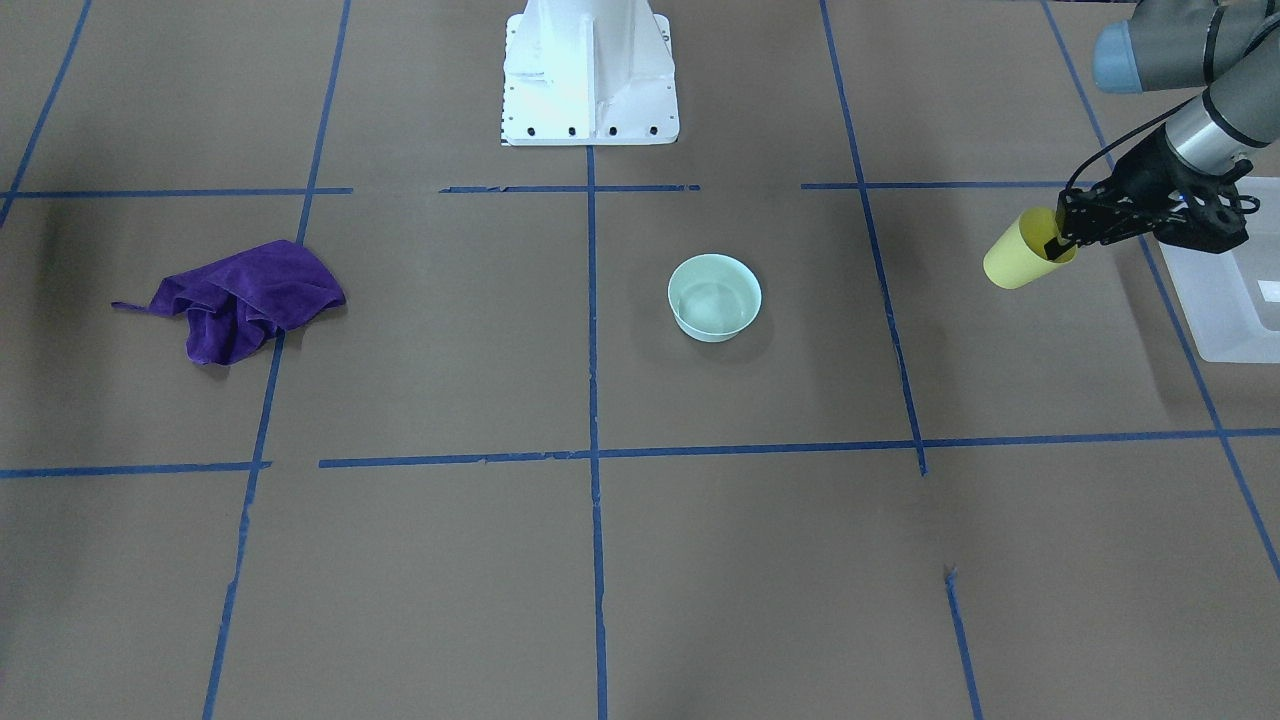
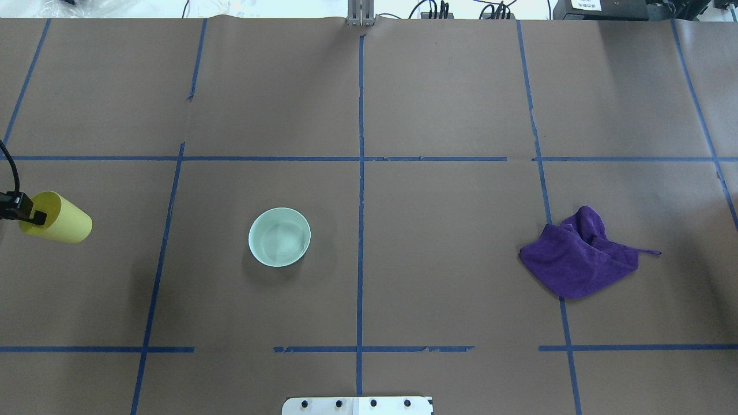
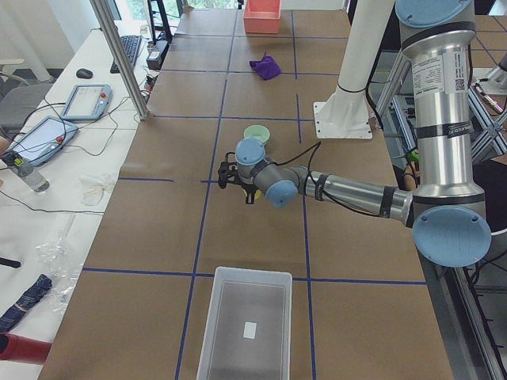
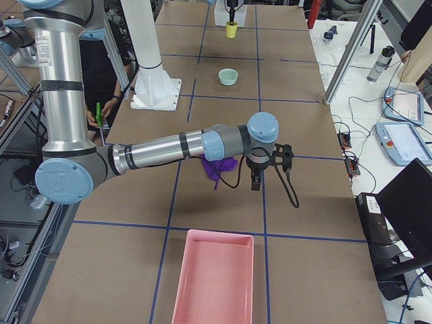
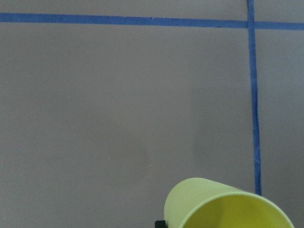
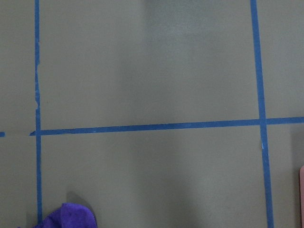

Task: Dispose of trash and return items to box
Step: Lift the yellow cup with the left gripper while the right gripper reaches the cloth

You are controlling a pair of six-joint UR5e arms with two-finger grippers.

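The left claw [image 1: 1062, 238] pinches the rim of the yellow cup [image 1: 1015, 258]. The cup is tipped sideways, up off the surface [image 1: 700, 560], just beside the white box [image 1: 1212, 305]. A green bowl [image 1: 714, 297] sits in the middle. The right claw [image 4: 266, 169] hangs near a purple cloth [image 1: 245, 300]; it is spread

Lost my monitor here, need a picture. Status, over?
Left pincer shut on yellow cup, lifted, tilted, short of the box. Right pincer: open. Bowl and purple cloth sit off the cup's path.
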